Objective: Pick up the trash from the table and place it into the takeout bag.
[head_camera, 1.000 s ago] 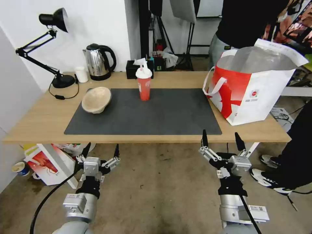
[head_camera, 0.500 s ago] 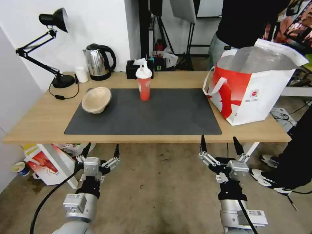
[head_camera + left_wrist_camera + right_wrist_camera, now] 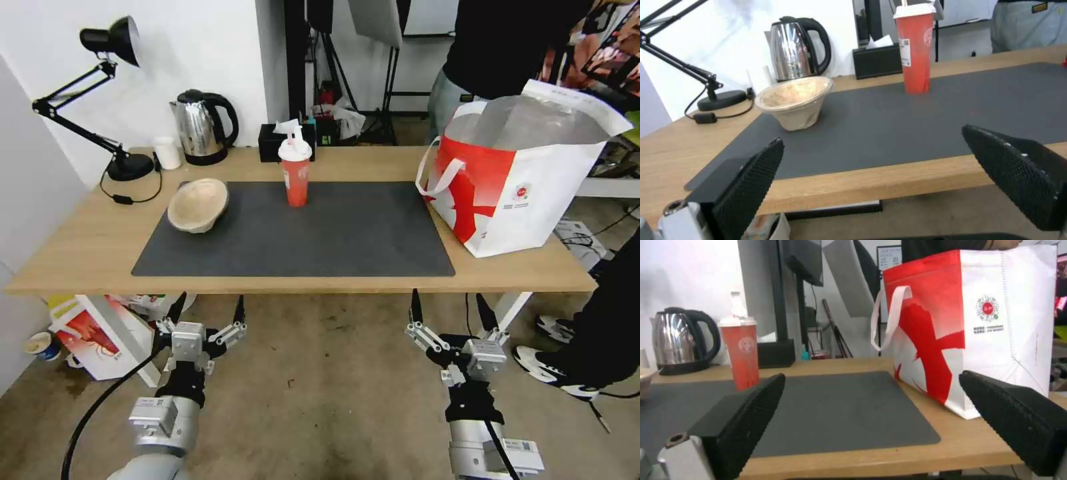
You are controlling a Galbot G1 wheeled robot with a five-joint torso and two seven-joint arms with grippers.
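Note:
On the table (image 3: 87,240), a beige pulp bowl (image 3: 197,204) stands upright at the left edge of the dark grey mat (image 3: 300,233). A red drink cup (image 3: 295,172) with white lid and straw stands upright at the mat's back middle. The takeout bag (image 3: 527,180) stands open at the table's right end, foil lining showing. My left gripper (image 3: 207,309) is open and empty in front of the table's front edge on the left. My right gripper (image 3: 448,309) is open and empty in front of the front edge on the right. The left wrist view shows the pulp bowl (image 3: 794,101) and cup (image 3: 916,46); the right wrist view shows the bag (image 3: 969,326) and cup (image 3: 741,355).
At the table's back stand a black desk lamp (image 3: 100,100), a small white cup (image 3: 167,153), a steel kettle (image 3: 200,127) and a black tissue box (image 3: 277,141). A red-and-white carton (image 3: 93,337) sits on the floor under the left end. A person stands behind the bag; another's shoes show at the right.
My right gripper has sunk lower and drawn back from the table's front edge. The left gripper and the things on the table have not moved.

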